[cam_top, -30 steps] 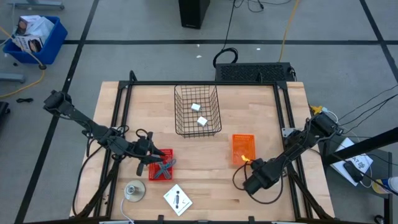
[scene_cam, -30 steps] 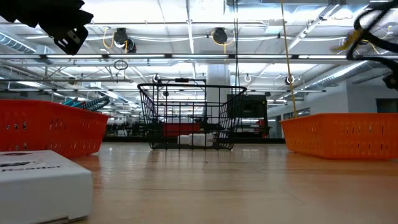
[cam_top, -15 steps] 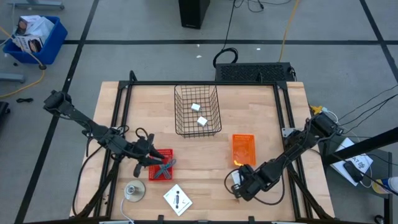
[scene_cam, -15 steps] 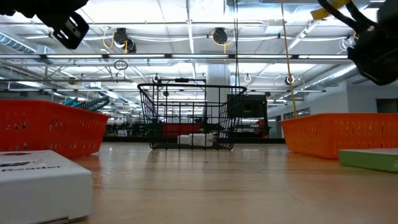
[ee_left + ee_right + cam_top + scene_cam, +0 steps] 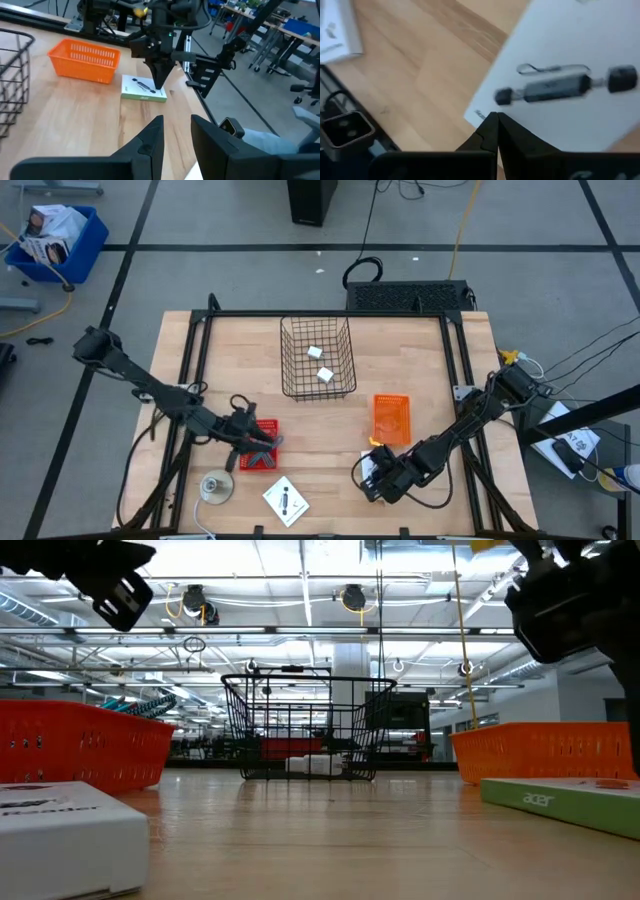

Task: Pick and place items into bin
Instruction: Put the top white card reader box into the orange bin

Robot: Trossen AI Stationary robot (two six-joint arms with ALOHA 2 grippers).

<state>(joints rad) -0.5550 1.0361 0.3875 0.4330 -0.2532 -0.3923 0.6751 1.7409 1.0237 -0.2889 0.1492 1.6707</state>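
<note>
The black wire bin (image 5: pixel 317 358) stands at the table's far middle with two white cubes (image 5: pixel 320 364) in it. A grey tool (image 5: pixel 270 445) lies in a red basket (image 5: pixel 262 456). My left gripper (image 5: pixel 252 436) hovers part open over that basket, with nothing between its fingers (image 5: pixel 150 140). My right gripper (image 5: pixel 372 470), shut, points down at a flat white box with a green side (image 5: pixel 144 89), which lies flat on the table just near of the orange basket (image 5: pixel 392 420). The box's top shows a picture of a small grey device (image 5: pixel 555 85). My right gripper sets its shut fingertips (image 5: pixel 492 125) against the white box's top face right at its edge (image 5: pixel 492 102). It comes slanting down from above. The box lies flat on the table; nothing is pinched between the fingers.
A round grey disc (image 5: pixel 216 486) and a white card box with a black mark (image 5: pixel 286 500) lie near the front edge, left of centre. Bare wood lies between the bin and the front edge. Black frame rails (image 5: pixel 195 370) run along both table sides.
My right gripper has gone toward the table's left edge and tipped to point more steeply down. The white box has slid along the table with it and come into the low view from the right. My left gripper has shifted a little toward the red basket.
</note>
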